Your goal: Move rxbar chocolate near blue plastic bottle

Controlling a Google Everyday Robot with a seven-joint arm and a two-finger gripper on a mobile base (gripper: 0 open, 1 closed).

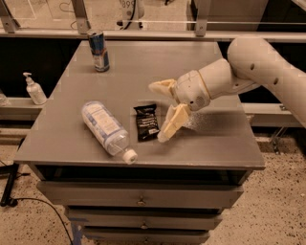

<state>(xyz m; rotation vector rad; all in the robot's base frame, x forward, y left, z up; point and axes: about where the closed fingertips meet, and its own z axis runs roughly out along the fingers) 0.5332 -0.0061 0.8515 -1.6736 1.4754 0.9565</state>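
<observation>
My jaws are hanging spread apart above the middle of a grey desk (pixel 220 143), whose top is catching a warm, dim light. Beneath it, drawers (pixel 138 198) with small knobs are sitting stacked above a speckled floor (pixel 267 210), where a black cable (pixel 28 200) is trailing at the left. Behind the desk a pale ledge (pixel 12 107) is running along a dark recess, and metal posts (pixel 79 14) are standing along a rail at the far edge.

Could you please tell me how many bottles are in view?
2. The blue plastic bottle lies sideways on the table, left part; a white pump bottle stands on the ledge further left. The open hand is just right of the rxbar chocolate.
</observation>
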